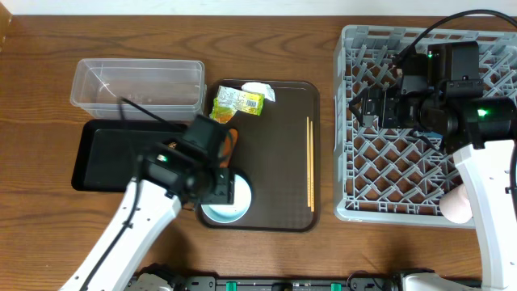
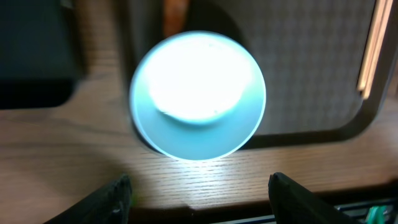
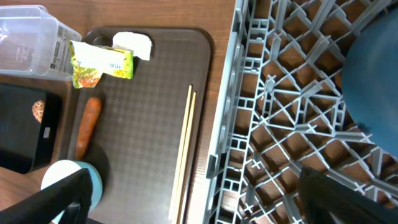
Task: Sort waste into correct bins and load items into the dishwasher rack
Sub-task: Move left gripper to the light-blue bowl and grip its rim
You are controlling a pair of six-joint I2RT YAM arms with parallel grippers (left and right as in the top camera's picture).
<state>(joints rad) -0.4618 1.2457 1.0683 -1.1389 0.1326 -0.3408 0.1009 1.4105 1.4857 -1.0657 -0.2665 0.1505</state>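
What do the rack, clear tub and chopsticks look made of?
Rack: grey moulded plastic, matte; open lattice floor. Clear tub: see-through plastic, glossy; table shows through. Chopsticks: likely bare wood or bamboo; pale tan, thin, no sheen.

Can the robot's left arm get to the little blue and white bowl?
Probably yes. The left gripper hangs just above the white-and-light-blue bowl, jaws open wide, and nothing sits between them.
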